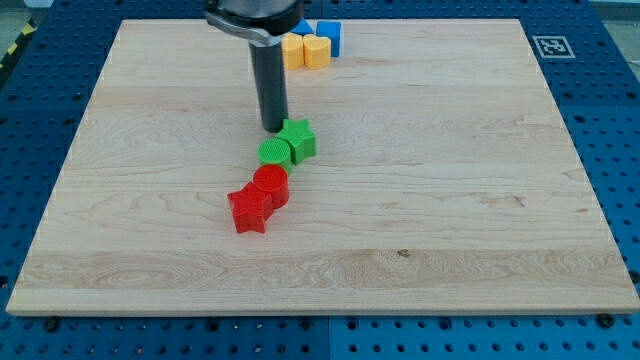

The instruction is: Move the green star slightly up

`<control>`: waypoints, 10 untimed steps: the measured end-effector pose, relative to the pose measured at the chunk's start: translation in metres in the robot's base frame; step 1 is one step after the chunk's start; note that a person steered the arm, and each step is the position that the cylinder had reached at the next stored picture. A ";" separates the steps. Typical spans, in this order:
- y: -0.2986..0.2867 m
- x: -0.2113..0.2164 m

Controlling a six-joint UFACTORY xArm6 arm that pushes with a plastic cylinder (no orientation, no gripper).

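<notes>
Although only one camera view was given, it showed the scene plainly. The green star (298, 141) lay near the middle of the bench (480, 200), somewhat toward its top edge, touching a green cylinder (273, 153) on its lower left. Below them sat a red cylinder (270, 184) and a red star (249, 210), pressed together. My tip (273, 128) stood just at the green star's upper left, close enough that contact could not be ruled out. No hand existed on this rod, so nothing could spread or pinch. The green star looked light, rigid and ready to slide on smooth wood; I judged it should be pushed from its lower side, squarely, lest its points make it spin. Yellow blocks (305, 50) and a blue block (328, 36) sat at the top edge.
</notes>
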State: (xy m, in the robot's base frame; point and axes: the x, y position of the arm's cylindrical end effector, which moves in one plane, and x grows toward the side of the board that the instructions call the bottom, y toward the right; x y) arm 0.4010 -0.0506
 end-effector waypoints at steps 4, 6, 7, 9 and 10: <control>0.145 0.022; 0.152 0.159; 0.112 0.170; 0.049 0.092; 0.049 0.060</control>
State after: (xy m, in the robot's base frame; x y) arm 0.4610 -0.0013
